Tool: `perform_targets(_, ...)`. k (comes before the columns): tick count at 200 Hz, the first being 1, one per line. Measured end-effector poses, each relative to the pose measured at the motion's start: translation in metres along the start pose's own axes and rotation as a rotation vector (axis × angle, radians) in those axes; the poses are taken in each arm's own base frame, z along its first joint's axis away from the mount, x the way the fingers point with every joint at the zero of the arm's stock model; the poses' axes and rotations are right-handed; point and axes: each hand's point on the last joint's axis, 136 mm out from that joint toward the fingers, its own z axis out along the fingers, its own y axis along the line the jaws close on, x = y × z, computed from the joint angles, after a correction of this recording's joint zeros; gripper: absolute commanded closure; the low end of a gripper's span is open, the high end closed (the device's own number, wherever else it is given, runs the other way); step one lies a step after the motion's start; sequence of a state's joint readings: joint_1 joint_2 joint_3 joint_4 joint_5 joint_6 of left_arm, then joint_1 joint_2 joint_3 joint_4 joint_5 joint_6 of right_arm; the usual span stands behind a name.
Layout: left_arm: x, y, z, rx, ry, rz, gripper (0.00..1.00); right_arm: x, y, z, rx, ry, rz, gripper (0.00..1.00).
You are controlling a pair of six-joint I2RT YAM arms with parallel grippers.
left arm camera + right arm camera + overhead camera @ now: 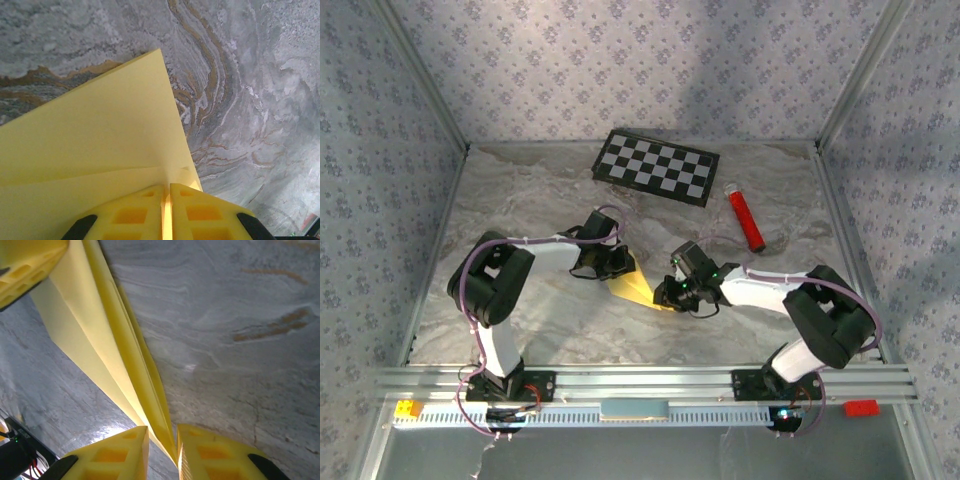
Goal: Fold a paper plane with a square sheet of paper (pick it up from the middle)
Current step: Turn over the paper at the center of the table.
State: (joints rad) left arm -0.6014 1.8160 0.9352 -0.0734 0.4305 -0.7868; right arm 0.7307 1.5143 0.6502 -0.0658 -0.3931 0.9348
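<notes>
Mid-fold at frame centre: the left gripper pinched the folded paper. The right gripper straddled its tip, grip unclear. Next probably called for pressing a crease.

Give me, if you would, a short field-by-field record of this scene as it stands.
paper: folded yellow paper, layered and tapering, with lengthwise creases, between the two tools
left tool: shut on the paper's edge
right tool: fingers flank the paper's narrow end with a gap between them; grip unclear
surface: marbled grey table
other items: checkerboard panel and red tube at the far side, apart from the paper
stage: partly folded, not yet a finished plane
</notes>
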Motion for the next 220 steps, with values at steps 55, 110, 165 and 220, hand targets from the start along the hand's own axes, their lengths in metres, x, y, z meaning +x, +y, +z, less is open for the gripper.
perform_targets(55,0.000,0.000,0.000,0.002,-0.002,-0.008,0.89,-0.001,0.005,0.003,-0.042,0.003,0.001,0.77)
perform_targets(110,-0.002,0.001,0.000,0.003,-0.006,-0.012,0.89,-0.001,0.005,0.011,-0.059,0.025,0.010,0.86)
perform_targets(165,-0.003,0.001,0.000,0.007,-0.010,-0.011,0.87,-0.003,0.009,0.010,-0.080,0.025,0.009,1.00)
perform_targets(220,-0.005,-0.011,-0.010,0.039,-0.026,-0.004,0.61,-0.006,0.010,0.002,-0.088,0.011,-0.020,1.00)
